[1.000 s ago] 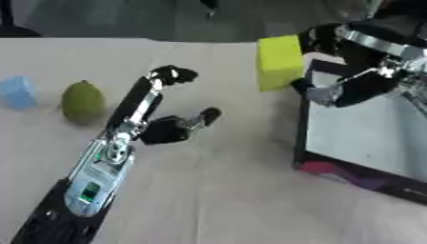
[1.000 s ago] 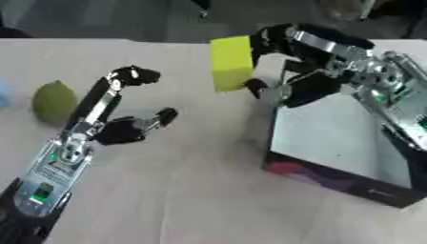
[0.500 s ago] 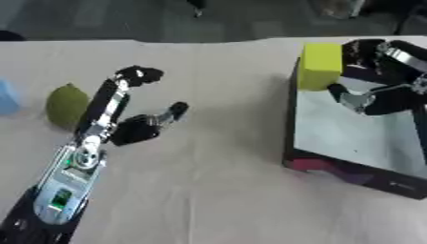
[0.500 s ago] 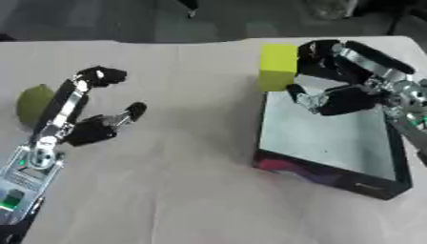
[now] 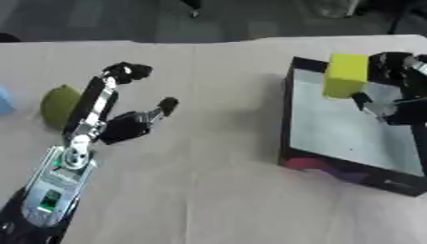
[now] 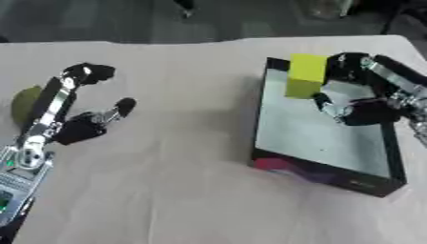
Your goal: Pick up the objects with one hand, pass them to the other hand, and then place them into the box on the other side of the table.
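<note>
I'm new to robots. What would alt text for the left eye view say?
The robot's right hand holds a yellow block over an open black box on a beige table. Its left hand hovers empty beside a green fruit.

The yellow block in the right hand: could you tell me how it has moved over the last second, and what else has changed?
The right hand, fingers curled round the yellow block, has carried it from left of the box to above the box's far corner; it has not let go. The left hand stays open and empty over the table, and the green fruit beside it lies as before.
</note>
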